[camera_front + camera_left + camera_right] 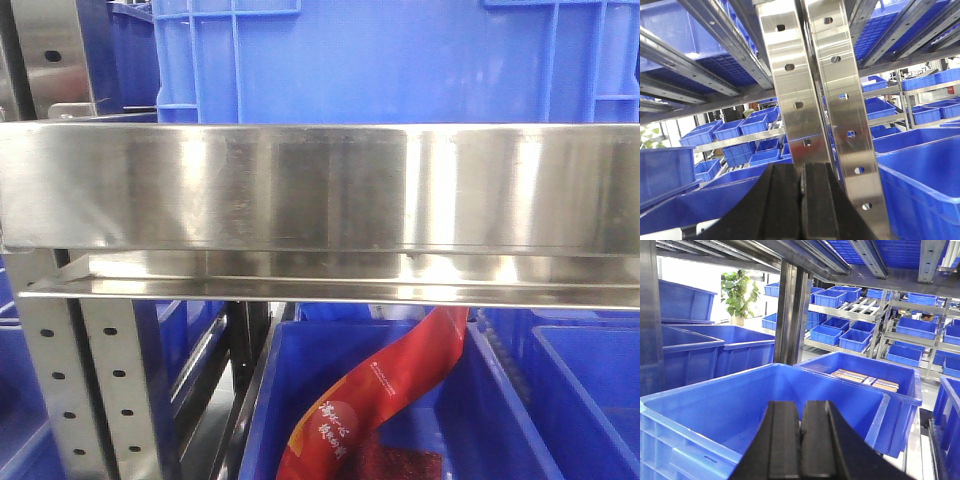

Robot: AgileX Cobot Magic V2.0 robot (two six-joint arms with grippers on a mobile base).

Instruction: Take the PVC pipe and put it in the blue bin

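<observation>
Front view: a stainless steel shelf rail (pixel 320 185) spans the frame. Above it sits a blue crate (pixel 400 60); below, a blue bin (pixel 400 400) holds a red printed packet (pixel 390 395). No PVC pipe shows, nor either arm.

Left wrist view: the left end effector (pixel 801 200) is closed, its black fingers pressed together and empty, just before a perforated steel upright (pixel 815 95). A blue bin (pixel 925 175) stands to one side.

Right wrist view: the right end effector (pixel 800 440) is likewise closed on nothing, poised over an open blue bin (pixel 755 405). A neighbouring bin (pixel 865 375) holds flat cartons (pixel 865 380). The pipe is not visible in any view.
</observation>
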